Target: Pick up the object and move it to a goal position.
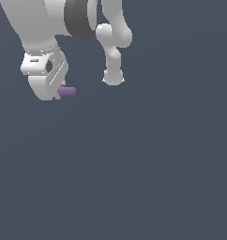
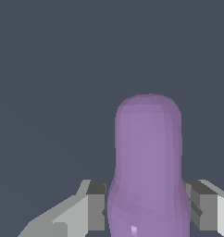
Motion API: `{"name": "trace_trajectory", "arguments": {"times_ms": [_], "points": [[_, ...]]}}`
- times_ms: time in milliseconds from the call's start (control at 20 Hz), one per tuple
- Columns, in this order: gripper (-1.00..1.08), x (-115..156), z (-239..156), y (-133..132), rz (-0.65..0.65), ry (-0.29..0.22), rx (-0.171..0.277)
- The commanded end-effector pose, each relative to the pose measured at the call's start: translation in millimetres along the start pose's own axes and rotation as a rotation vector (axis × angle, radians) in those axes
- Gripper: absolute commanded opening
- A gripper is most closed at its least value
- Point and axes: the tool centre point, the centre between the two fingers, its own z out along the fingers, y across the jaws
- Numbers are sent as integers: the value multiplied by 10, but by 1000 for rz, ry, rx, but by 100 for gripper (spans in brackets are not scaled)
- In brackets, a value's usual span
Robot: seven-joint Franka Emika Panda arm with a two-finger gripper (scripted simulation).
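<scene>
Background: plain slate-grey, featureless. Gripper (image 1: 59,93): white, jaws pinched on the purple capsule (image 1: 67,91). Capsule is clamped between the jaws, one rounded end projected beyond the fingertips (image 2: 96,206).

We see the exterior view from off the arm, set back and looking at the white gripper (image 1: 56,91), which sits toward that view's upper left against a plain slate-grey backdrop; the purple capsule (image 1: 67,91) shows small there, jutting from the gripper toward the exterior view's right. Our wrist view looks out along the fingers (image 2: 96,206), very close, so the capsule (image 2: 148,162) fills much of it. Both views share the capsule and the fingertips clamping it.
</scene>
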Motion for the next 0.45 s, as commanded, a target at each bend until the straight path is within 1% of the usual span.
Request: {"name": "trace_trajectory", "arguments": {"times_ms": [0, 200, 400], "points": [[-100, -102, -97, 14, -1, 0, 1], [-100, -195, -183, 32, -1, -1, 1], [-100, -225, -210, 38, -1, -1, 1]]}}
